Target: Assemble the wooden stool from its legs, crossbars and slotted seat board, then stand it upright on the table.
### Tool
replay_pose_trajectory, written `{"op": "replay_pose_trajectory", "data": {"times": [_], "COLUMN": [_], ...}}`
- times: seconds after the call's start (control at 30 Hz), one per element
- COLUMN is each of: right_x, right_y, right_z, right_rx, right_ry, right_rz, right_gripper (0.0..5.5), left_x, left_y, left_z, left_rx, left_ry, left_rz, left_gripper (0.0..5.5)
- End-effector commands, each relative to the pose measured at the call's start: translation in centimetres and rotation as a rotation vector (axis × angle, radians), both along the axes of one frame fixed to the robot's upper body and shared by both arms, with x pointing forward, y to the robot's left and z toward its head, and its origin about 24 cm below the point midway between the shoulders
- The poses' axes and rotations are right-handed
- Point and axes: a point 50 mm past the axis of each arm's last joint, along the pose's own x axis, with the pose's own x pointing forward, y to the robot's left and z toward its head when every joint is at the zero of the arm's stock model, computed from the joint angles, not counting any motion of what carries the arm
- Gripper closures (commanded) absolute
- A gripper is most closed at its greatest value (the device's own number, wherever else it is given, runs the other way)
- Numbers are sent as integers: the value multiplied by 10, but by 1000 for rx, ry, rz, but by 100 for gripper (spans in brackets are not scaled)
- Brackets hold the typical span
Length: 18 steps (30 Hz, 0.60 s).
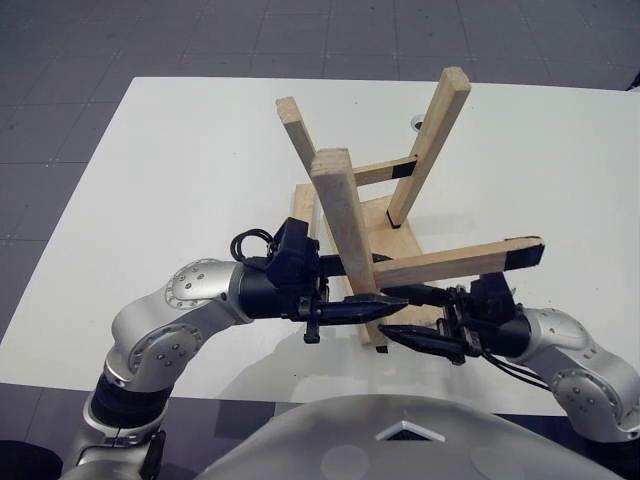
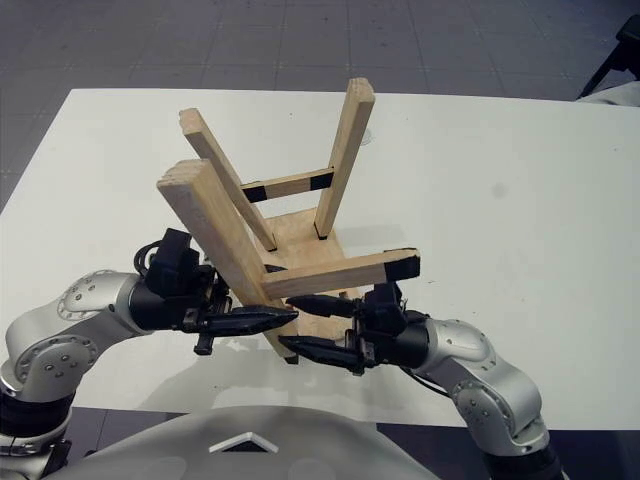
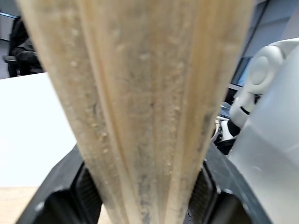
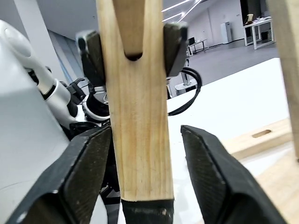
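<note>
1. Stool, inverted: seat board (image 1: 372,215) lies flat on the desk (image 1: 180,170), legs pointing up from it; a tilted bar (image 1: 470,260) juts out over the board's right side.
2. Left hand (image 3: 145,186): clamped on the near leg (image 1: 340,210), above the board's near edge.
3. Right hand (image 1: 398,312): fingers parted astride that leg's black-tipped lower end, gaps on both sides.
4. Handling (judged): light, stiff wood with joints probably loose. Grip the legs low, close to the board.

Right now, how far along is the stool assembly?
Done: far legs stand in the upturned seat board, joined by a crossbar. In hand: left tool clamps the near leg, right tool open astride it. Left: the sideways bar has no leg at its free end; flipping upright.
</note>
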Motion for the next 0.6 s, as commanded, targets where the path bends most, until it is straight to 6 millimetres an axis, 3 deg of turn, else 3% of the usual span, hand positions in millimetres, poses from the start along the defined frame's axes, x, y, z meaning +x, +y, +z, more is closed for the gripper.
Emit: {"op": "replay_pose_trajectory", "data": {"times": [0.03,0.2,0.33,0.6], "right_x": [14,19,25,30], "right_y": [-17,-30,-41,-53], "right_z": [6,12,11,7], "right_rx": [-85,-121,-155,-227], "right_ry": [-54,-117,-159,-196], "right_rz": [-115,-178,-256,-311], "right_gripper": [207,113,38,34], "left_x": [8,22,18,-5], "left_y": [7,26,28,16], "left_z": [0,-9,-15,-35], "left_rx": [12,58,28,-8], "left_ry": [-28,-172,-267,-231], "left_rz": [92,299,346,206], "left_gripper": [345,345,345,345]}}
